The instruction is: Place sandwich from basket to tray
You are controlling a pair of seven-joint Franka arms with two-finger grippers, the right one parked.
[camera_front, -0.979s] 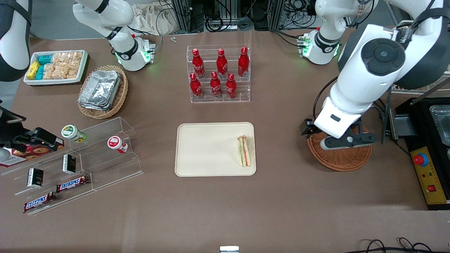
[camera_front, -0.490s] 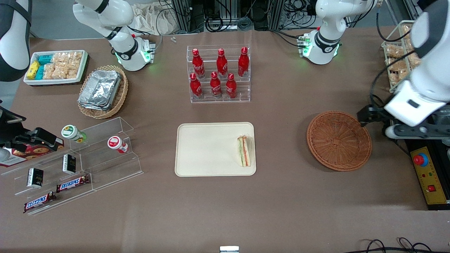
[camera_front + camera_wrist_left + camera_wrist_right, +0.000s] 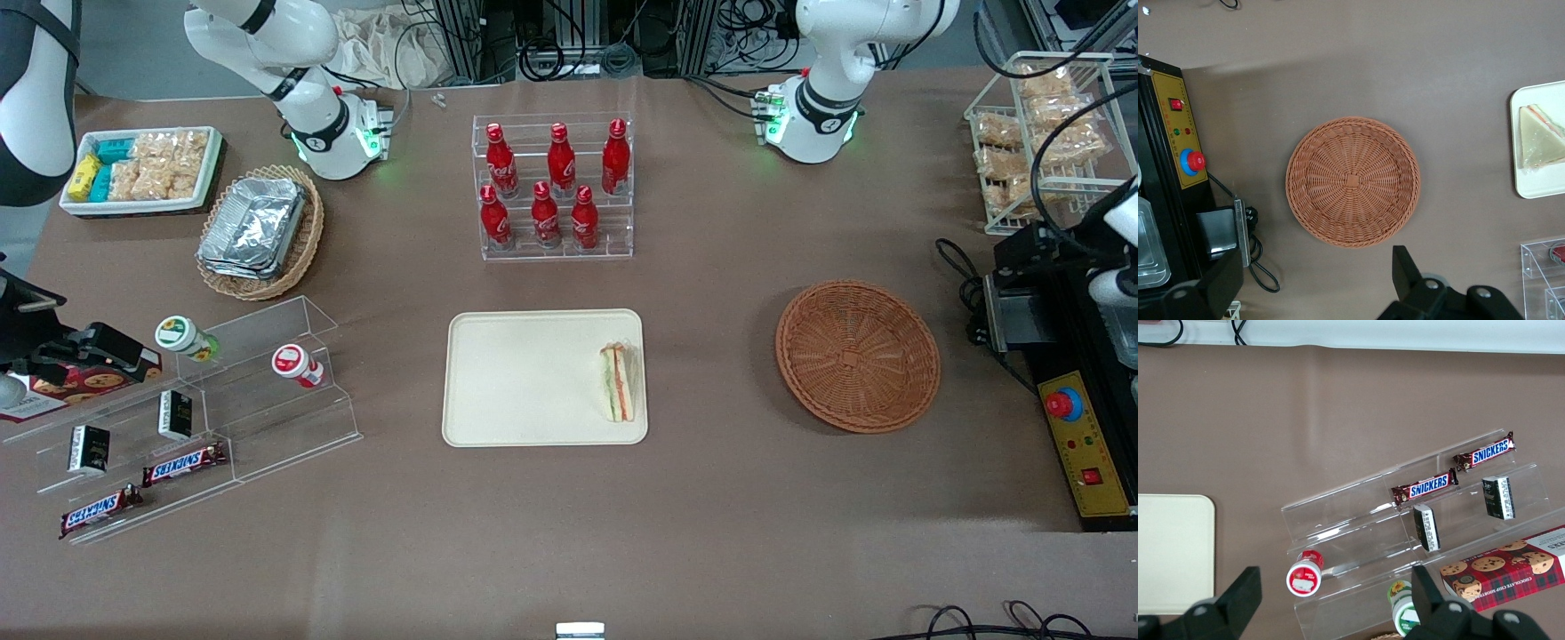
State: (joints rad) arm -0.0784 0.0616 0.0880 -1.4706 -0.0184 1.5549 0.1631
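Brown wicker basket (image 3: 1353, 181) sits bare on the bench (image 3: 729, 498). Your sandwich (image 3: 619, 382) lies on the cream tray (image 3: 524, 378), at the tray edge nearest the basket. Your hand (image 3: 1317, 280) hangs high above the basket at the working arm's end of the bench, fingers (image 3: 1406, 270) spread wide, holding nothing.

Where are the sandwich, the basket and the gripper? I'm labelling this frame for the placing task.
sandwich (image 3: 620, 382), front view, on its striped cut face, lying on the tray.
basket (image 3: 857, 356), front view, on its woven floor.
gripper (image 3: 1317, 280), left wrist view, midway between its open fingertips, above the table beside the basket.
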